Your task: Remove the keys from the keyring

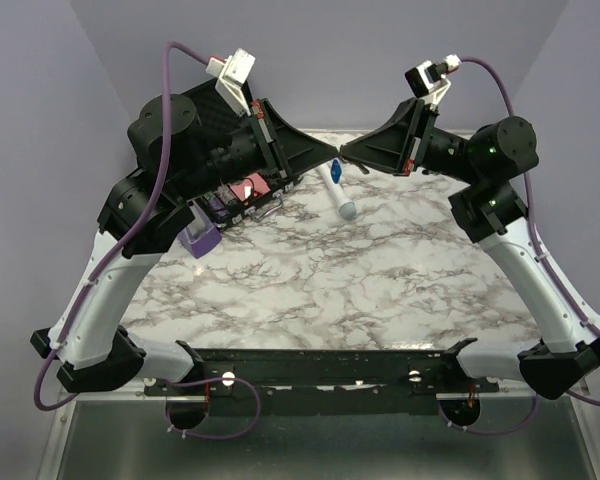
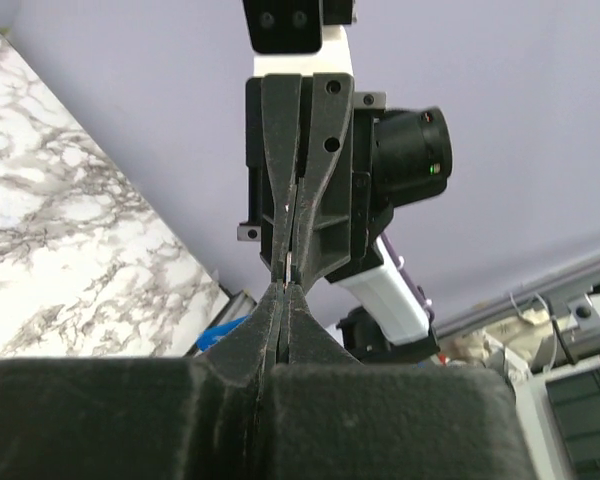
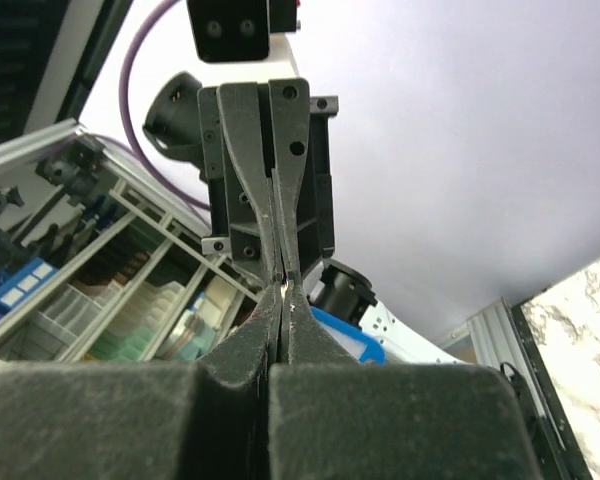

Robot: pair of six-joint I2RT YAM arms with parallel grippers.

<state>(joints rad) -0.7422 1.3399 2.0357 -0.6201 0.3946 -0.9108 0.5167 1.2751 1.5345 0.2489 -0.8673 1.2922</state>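
From above, both arms reach over the far half of the marble bench. The left pincer and the right pincer meet tip to tip in the air, each pressed narrow. Just near of them a white wand lies on the bench, and a purple metronome stands to the left under the left arm. Nothing between the tips can be made out from here.

In the left wrist view, the left pincer is clamped together, and the right pincer faces it, also clamped. A thin bright sliver sits where the tips touch.

In the right wrist view, the right pincer and the left pincer are again tight together around the sliver. Whether it is a key or the ring cannot be told.
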